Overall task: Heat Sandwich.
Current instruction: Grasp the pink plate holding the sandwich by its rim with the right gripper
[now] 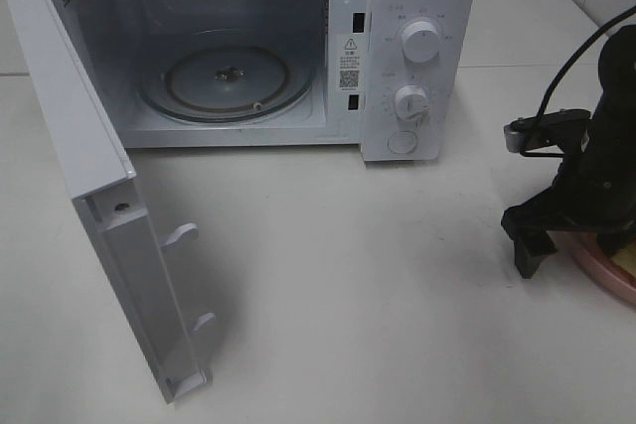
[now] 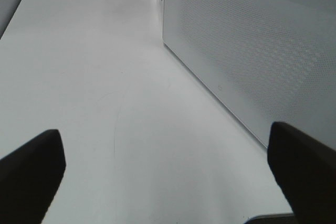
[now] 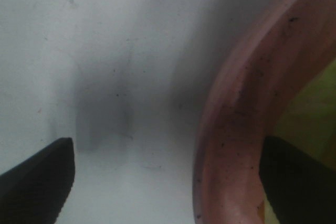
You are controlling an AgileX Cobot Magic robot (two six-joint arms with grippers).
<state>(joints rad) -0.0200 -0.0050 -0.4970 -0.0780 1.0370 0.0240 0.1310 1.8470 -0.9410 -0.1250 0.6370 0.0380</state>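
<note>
The sandwich (image 3: 315,103) shows only as a blurred yellow-green patch on the pink plate (image 3: 247,108) in the right wrist view. In the exterior high view the plate (image 1: 594,267) lies at the table's right edge, mostly hidden under my right arm. My right gripper (image 1: 571,243) is low over the plate, open, and the right wrist view shows that gripper (image 3: 168,182) with one finger outside the rim on the table and the other over the plate. My left gripper (image 2: 168,182) is open and empty above bare table, out of the exterior view.
The white microwave (image 1: 417,47) stands at the back with its door (image 1: 109,235) swung wide open toward the front left. Its glass turntable (image 1: 229,81) carries nothing. A perforated white panel (image 2: 252,51) of the microwave rises close beside my left gripper.
</note>
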